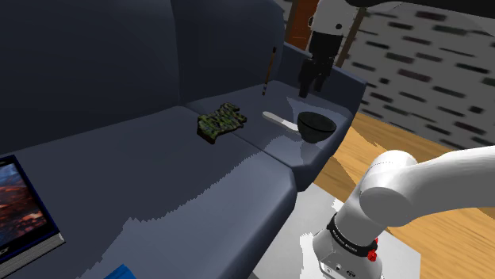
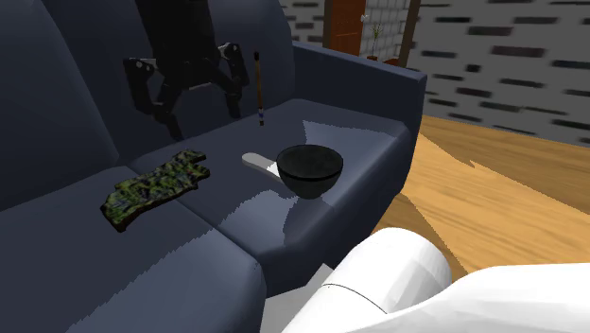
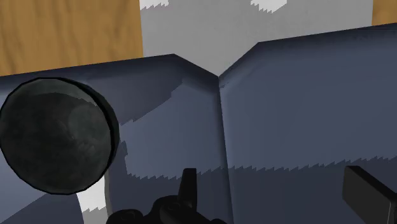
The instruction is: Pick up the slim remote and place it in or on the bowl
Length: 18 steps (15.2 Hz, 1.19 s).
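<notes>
**A dark blue sofa on a wooden floor**

We see a dark blue sofa [image 1: 119, 166] with two seat cushions, a tall backrest and a padded armrest [image 2: 378, 76]. Pale light falls across the seat in jagged-edged patches. Beside the sofa lies a warm wooden floor [image 1: 412, 131], with a pale grey rug [image 1: 321, 194] at the sofa's foot. Behind stand a grey wall [image 1: 452, 47] flecked with dark bricks and a reddish-brown panel [image 2: 340, 24].

Shoulder view: from beside the white arm [image 1: 404, 190], looking down along the dark blue sofa [image 1: 159, 182] toward its far armrest. Second exterior view: nearer, over the arm, facing the same seat end. Wrist view: close, straight down. All share the round black bowl [image 1: 315, 125] by the seat's front edge.
</notes>
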Tool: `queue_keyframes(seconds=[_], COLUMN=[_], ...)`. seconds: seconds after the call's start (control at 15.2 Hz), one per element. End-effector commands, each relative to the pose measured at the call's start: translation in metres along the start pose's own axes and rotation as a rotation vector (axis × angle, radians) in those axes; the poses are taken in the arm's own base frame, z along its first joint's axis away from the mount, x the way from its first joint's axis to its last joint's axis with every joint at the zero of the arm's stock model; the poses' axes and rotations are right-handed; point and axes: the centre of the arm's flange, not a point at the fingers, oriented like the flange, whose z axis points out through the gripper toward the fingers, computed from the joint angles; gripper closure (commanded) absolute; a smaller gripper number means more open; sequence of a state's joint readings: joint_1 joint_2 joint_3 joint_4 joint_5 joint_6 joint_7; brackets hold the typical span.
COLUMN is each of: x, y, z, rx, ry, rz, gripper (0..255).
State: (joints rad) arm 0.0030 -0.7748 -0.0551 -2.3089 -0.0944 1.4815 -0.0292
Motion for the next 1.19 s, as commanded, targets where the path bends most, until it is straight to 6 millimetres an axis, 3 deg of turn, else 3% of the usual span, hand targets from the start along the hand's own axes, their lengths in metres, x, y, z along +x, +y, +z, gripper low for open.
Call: queue_keyframes(seconds=[0.0, 1.12], x=[0.0, 0.108], y=[0.0, 0.146], z=[0.0, 0.131], rx=[0.0, 0.013], ry=[0.0, 0.026], rz=[0.0, -0.032], gripper=[0, 0])
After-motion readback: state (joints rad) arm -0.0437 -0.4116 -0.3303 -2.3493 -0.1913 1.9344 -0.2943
